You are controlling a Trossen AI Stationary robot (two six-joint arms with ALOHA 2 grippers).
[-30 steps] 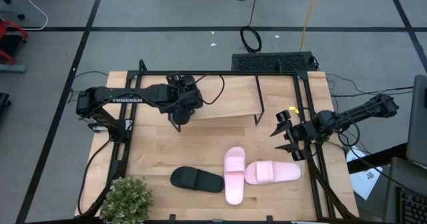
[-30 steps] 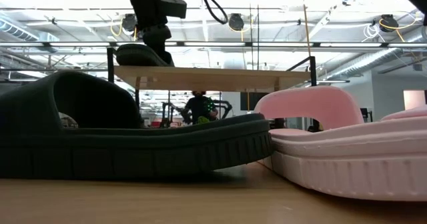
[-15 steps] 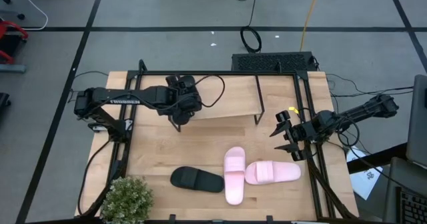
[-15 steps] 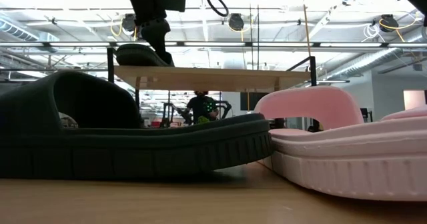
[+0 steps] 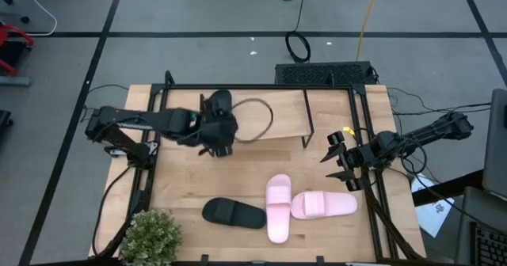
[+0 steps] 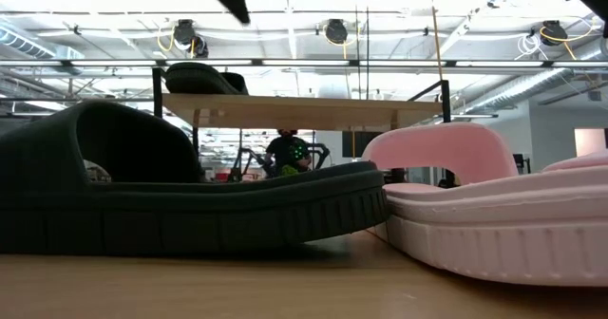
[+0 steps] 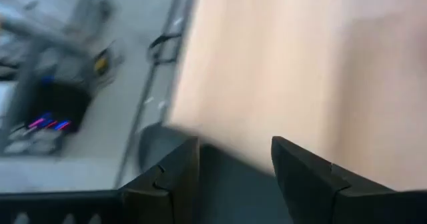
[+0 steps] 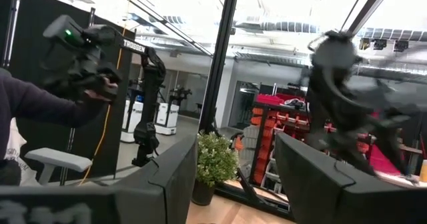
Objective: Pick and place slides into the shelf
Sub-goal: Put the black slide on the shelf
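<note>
Slides of matte black and pale pink are what we see spread over the light wooden table (image 5: pixel 182 187). One matte black slide (image 6: pixel 195 77) sits on the far left end of the low shelf with the pale plank top and thin black legs (image 5: pixel 285 119); in the low view it rests on that plank, while from above our left arm covers it. A second matte black slide (image 5: pixel 234 214) lies on the near part of the table, left of centre. Just right of it is a pale pink slide (image 5: pixel 278 209) pointing far to near, and another pale pink slide (image 5: pixel 325 205) lies crosswise, its toe end touching the first pink one's right side.

Our left gripper (image 5: pixel 219 134) hangs above the left end of the shelf, over its near edge, with its fingers (image 7: pixel 167 181) spread apart and nothing between them; its wrist view shows the plank and something dark below. In the low view only a dark tip of that arm shows at the top, clear above the slide on the shelf.

Our right gripper (image 5: pixel 339 157) waits at the table's right edge, right of the shelf and far of the pink pair, its fingers (image 8: pixel 170 177) parted and holding nothing.

A green bushy potted plant (image 5: pixel 150 236) stands at the near left corner.
</note>
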